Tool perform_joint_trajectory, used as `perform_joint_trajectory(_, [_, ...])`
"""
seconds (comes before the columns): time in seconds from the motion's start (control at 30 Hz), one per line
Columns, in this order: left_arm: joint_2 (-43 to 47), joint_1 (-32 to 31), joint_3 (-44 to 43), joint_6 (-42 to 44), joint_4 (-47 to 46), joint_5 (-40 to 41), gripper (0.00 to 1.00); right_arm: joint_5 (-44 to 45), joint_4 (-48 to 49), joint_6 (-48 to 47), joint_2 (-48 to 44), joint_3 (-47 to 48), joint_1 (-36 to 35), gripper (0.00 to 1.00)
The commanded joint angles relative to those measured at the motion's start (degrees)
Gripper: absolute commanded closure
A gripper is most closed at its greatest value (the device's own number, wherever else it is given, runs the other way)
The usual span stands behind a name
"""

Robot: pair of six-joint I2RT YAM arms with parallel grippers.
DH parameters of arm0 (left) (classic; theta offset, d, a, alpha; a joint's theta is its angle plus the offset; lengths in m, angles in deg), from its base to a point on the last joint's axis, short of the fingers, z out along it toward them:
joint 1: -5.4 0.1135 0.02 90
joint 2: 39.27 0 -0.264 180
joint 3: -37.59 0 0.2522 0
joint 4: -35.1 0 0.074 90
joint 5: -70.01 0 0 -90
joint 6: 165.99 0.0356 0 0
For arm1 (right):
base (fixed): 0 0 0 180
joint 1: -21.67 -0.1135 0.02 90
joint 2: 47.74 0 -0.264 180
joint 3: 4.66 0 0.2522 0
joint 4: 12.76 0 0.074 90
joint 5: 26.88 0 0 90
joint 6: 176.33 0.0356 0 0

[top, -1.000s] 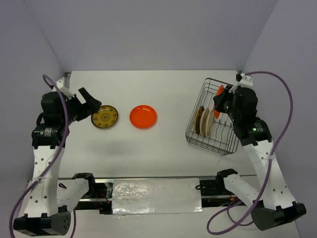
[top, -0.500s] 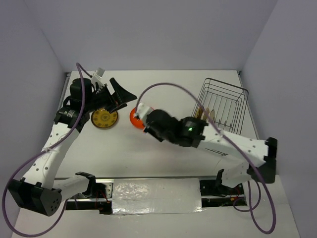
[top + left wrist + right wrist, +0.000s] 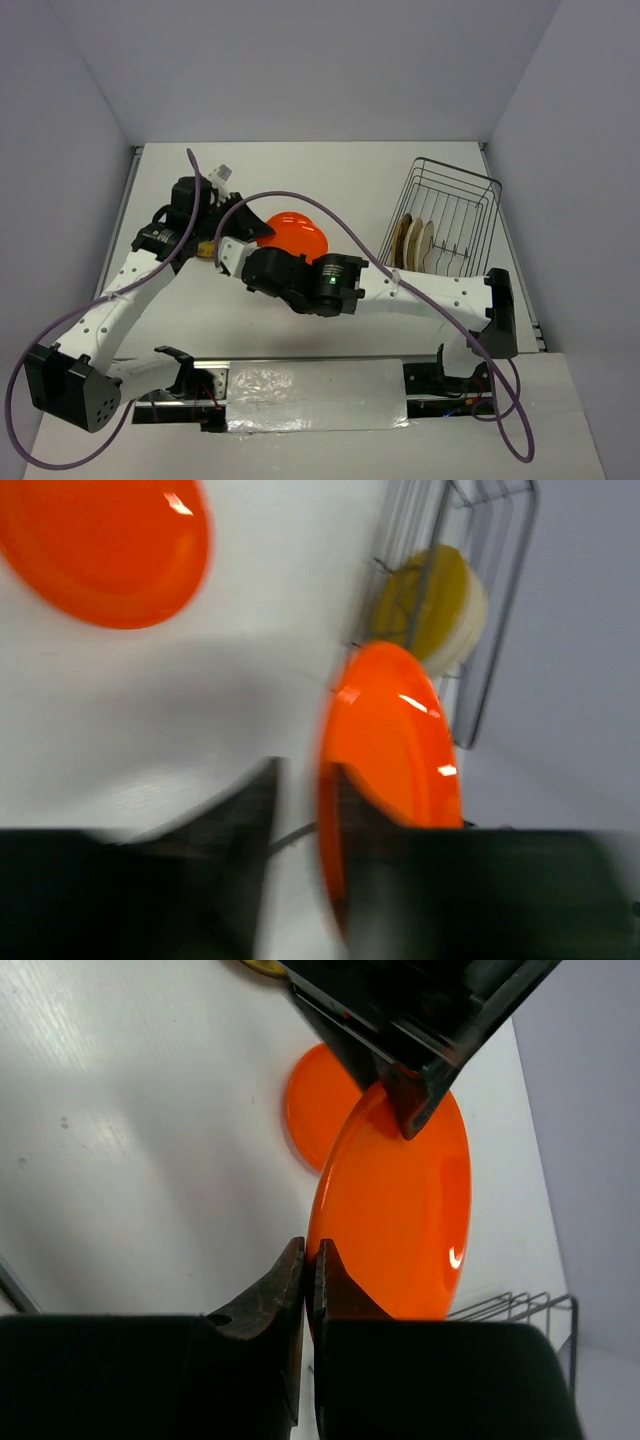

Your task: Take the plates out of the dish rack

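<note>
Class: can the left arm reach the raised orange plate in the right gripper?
Probably yes: the left gripper straddles the rim of the raised plate, nothing between; the right gripper pinches the opposite edge.

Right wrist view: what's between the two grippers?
The held orange plate spans the gap. The right gripper is shut on its near rim, and the left gripper straddles its far rim. The right wrist view shows this most clearly.

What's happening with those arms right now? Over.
Right pincer shut on orange plate, held on edge. Left pincer straddles its rim, grip unclear. More plates in dish rack. Another orange plate lies on table nearby.
</note>
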Motion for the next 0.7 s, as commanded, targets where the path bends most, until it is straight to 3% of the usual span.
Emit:
perform_joint_trajectory(0.0, [0.6,-0.1,0.3,2.4,-3.5,0.3,0.82,4.5,4.8,-2.0,0.9,1.8,-0.9,1.00])
perform_joint_trajectory(0.07, [0.4,-0.1,0.5,1.6,-5.0,-0.3,1.00,4.9,5.8,-2.2,1.0,0.7,-0.9,1.00])
perform_joint_trajectory(0.17, [0.3,-0.2,1.3,0.6,-8.2,-0.6,1.00,4.4,8.9,-2.5,0.2,-2.1,-0.6,0.98])
perform_joint_trajectory(0.2, [0.4,-0.2,1.5,0.6,-9.1,1.4,1.00,2.0,8.4,-1.9,-0.2,-2.7,-0.3,0.87])
perform_joint_trajectory(0.23, [0.3,-0.2,2.0,1.3,-10.4,3.5,1.00,-0.3,7.9,1.0,-1.9,-3.2,0.4,0.70])
perform_joint_trajectory(0.27, [-0.2,-0.2,2.3,1.5,-12.3,5.9,1.00,-2.4,8.3,2.8,-3.6,-5.8,1.7,0.28])
perform_joint_trajectory(0.3, [-0.7,-0.2,2.8,1.4,-13.4,10.5,1.00,-4.6,11.7,4.4,-5.5,-8.3,2.3,0.07])
perform_joint_trajectory(0.33, [-1.3,-0.2,3.9,1.8,-15.3,12.0,1.00,-5.9,13.7,7.7,-11.0,-10.9,2.9,0.00])
perform_joint_trajectory(0.5, [-10.1,-0.1,3.5,4.7,-26.2,18.9,1.00,-11.4,20.0,23.8,-32.4,-26.3,11.3,0.00])
perform_joint_trajectory(0.67, [-23.8,0.8,-1.0,5.4,-31.8,18.1,1.00,-7.3,14.1,36.2,-45.0,-34.3,20.7,0.00])
